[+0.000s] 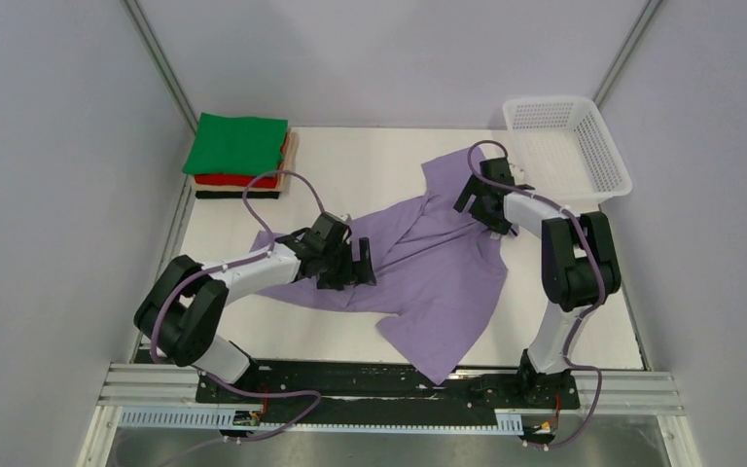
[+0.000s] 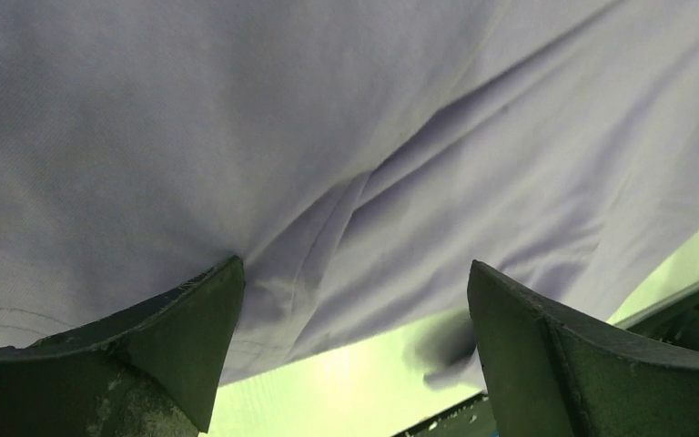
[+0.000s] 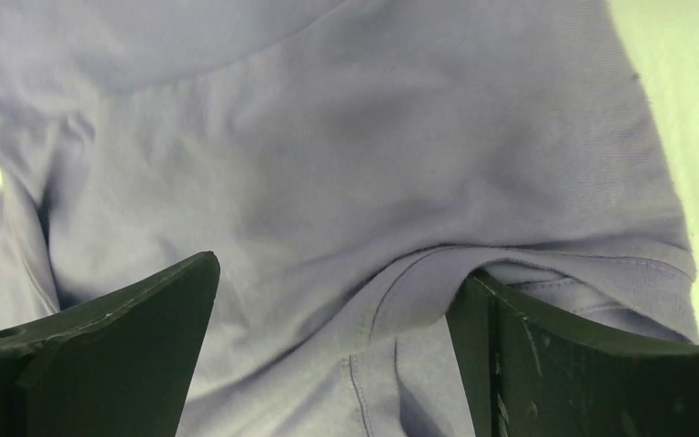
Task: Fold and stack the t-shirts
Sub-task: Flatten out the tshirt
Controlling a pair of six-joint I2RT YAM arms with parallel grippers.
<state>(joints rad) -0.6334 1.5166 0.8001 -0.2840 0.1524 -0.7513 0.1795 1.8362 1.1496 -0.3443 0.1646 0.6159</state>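
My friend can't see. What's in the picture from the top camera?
Two robot arms reach onto a crumpled purple t-shirt spread on a white table, the left gripper at its middle, the right gripper near its far end. A stack of folded shirts, green on top, sits at the back left; a white basket sits at the back right.

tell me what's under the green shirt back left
Under the green shirt: a red shirt, a tan edge at the right, a dark layer at the bottom. Only their edges show; the rest is covered.
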